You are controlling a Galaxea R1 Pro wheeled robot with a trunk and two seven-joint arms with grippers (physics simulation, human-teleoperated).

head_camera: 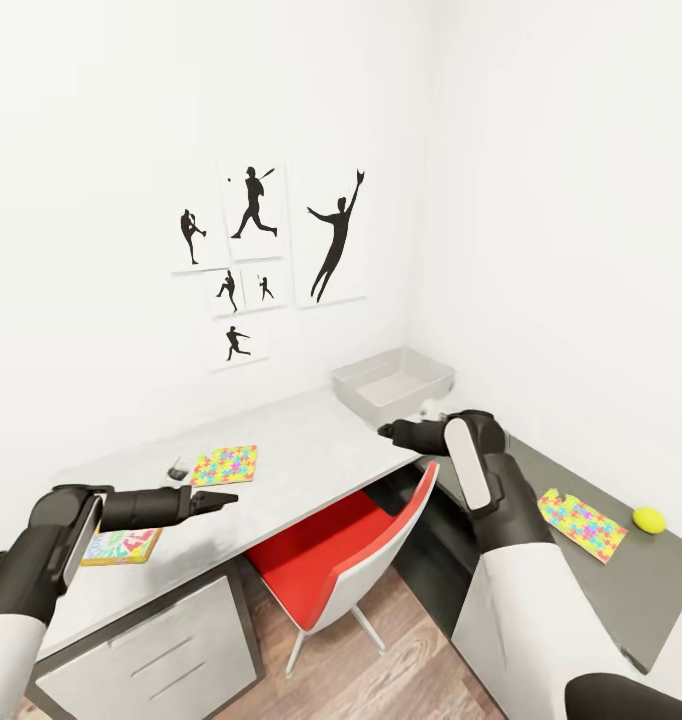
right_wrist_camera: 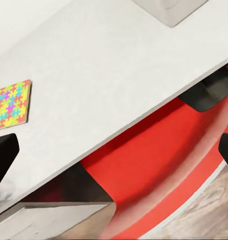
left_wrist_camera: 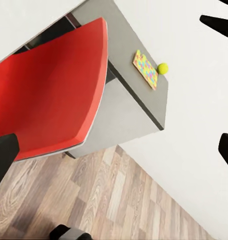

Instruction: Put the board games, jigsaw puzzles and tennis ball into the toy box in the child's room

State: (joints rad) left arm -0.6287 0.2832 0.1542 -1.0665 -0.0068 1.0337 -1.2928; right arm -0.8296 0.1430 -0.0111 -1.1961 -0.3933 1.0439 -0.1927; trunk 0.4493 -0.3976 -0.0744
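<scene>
Pale grey table (head_camera: 311, 440) carries one jigsaw puzzle (head_camera: 224, 465) just ahead of the left gripper (head_camera: 216, 500), a board game (head_camera: 121, 546) under that forearm. Second puzzle (head_camera: 581, 522) and tennis ball (head_camera: 648, 519) lie on the dark lower section, right of the right gripper (head_camera: 389, 432). Toy box (head_camera: 393, 385) sits in the corner, nearer the right arm. Both grippers' fingers stand apart, empty. Likely first pick: left arm, near puzzle.

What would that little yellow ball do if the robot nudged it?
The tennis ball is round, so it would probably roll. It sits near the edge of the dark desk section beside a jigsaw puzzle, so it might drop off.
</scene>
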